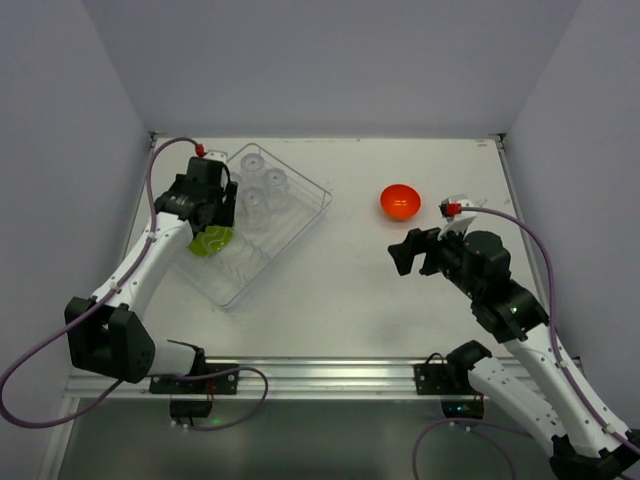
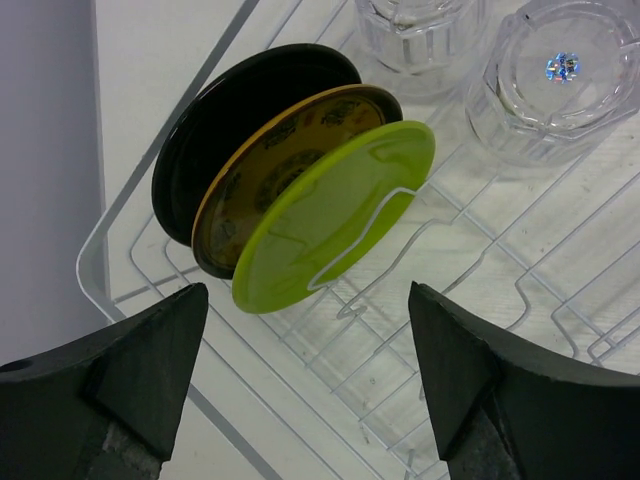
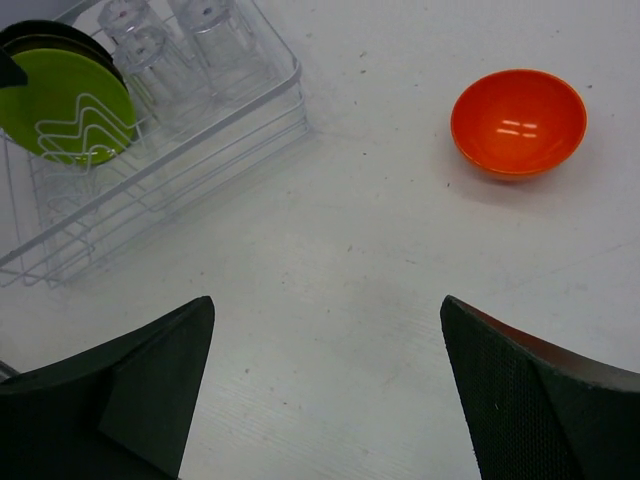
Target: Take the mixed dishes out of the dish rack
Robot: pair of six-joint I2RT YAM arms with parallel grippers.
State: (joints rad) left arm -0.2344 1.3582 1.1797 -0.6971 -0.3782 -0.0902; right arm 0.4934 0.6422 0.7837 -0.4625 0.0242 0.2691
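The silver wire dish rack (image 1: 285, 250) sits at the table's left. Three round plates stand upright in its tines: a black one (image 2: 240, 120), a dark one with a golden rim (image 2: 290, 170) and a yellow-green one (image 2: 330, 215). The yellow-green one also shows from above (image 1: 210, 241). Clear tumblers (image 1: 275, 182) stand upside down in the far end, two of them in the left wrist view (image 2: 560, 80). My left gripper (image 2: 305, 292) is open and empty, just above the plates. The orange bowl (image 1: 400, 201) sits on the table to the right. My right gripper (image 3: 326, 300) is open and empty above bare table, short of the bowl (image 3: 518, 120).
White walls close in the table on the left, back and right. An aluminium rail (image 1: 330, 375) with the arm bases runs along the near edge. Purple cables loop from both arms. The rack (image 3: 200, 130) lies to the upper left of the right gripper.
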